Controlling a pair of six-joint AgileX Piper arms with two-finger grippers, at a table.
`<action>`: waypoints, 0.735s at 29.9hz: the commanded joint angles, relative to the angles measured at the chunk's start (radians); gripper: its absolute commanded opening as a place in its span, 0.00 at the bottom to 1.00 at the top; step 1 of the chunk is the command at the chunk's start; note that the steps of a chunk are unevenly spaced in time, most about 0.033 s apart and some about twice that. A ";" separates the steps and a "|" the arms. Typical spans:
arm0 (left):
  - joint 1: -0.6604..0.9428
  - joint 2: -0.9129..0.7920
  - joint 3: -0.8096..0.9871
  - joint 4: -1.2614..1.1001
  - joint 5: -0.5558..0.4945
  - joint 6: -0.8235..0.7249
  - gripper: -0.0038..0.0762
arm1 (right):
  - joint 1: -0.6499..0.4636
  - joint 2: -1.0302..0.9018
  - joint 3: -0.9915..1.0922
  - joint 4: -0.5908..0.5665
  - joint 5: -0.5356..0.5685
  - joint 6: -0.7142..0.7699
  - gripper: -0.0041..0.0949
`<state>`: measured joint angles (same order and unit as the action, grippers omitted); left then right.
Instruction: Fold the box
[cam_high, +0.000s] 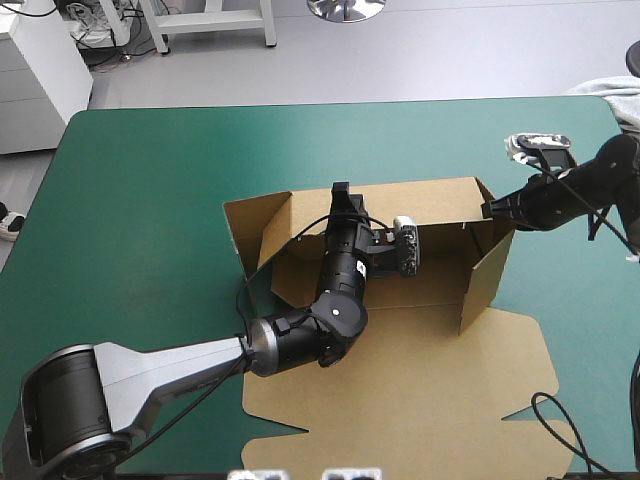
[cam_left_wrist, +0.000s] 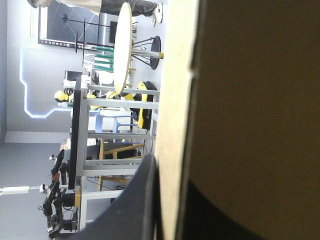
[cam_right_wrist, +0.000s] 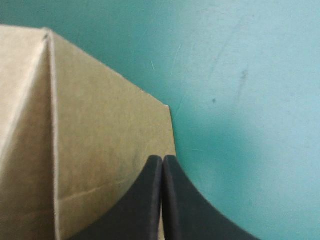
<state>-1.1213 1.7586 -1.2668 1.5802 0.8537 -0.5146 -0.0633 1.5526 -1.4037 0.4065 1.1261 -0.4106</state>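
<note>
Sitting at the middle of the bench (cam_high: 150, 180), the box (cam_high: 400, 290) is part raised, brown board on the teal-green cover. Back wall (cam_high: 440, 205) stands upright along the 12 o'clock side of the floor panel. Right side wall (cam_high: 487, 275) stands at 3 o'clock. Left side wall (cam_high: 255, 230), at 9 o'clock, leans outward and is not square to the back. Lid (cam_high: 420, 400) lies flat on the cover and runs toward 6 o'clock, with tabs spread at its corners. Left arm enters from 7 o'clock and reaches across the box floor. The left gripper (cam_high: 340, 192) sits on the top edge of the back wall, left of that wall's middle. In the left wrist view, brown board fills the space ahead and its cut edge stands between the black fingers (cam_left_wrist: 140, 200), which are drawn nearly together on the sheet: clamped on the box. Right arm enters from 3 o'clock. The right gripper (cam_high: 488, 210) is at the box's 2 o'clock corner, where back wall meets right side wall. In the right wrist view its fingertips (cam_right_wrist: 152, 172) meet in a narrow pointed arch, and the free edge of a brown panel runs down into the seam between them: pinched on the box edge. A fold crease crosses that panel beside the gripper, with bare cover on its other side.
</note>
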 joint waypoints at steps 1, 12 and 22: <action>-0.005 -0.039 -0.027 0.039 0.013 -0.023 0.04 | -0.002 -0.096 0.059 0.071 -0.081 -0.047 0.02; -0.005 -0.039 -0.027 0.033 0.015 -0.023 0.04 | -0.002 -0.276 0.395 0.266 -0.372 -0.213 0.02; -0.005 -0.039 -0.027 0.032 0.014 -0.023 0.04 | -0.002 -0.393 0.503 0.322 -0.427 -0.378 0.03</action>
<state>-1.1213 1.7608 -1.2668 1.5861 0.8547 -0.5146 -0.0633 1.2107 -0.8792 0.6933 0.7186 -0.7388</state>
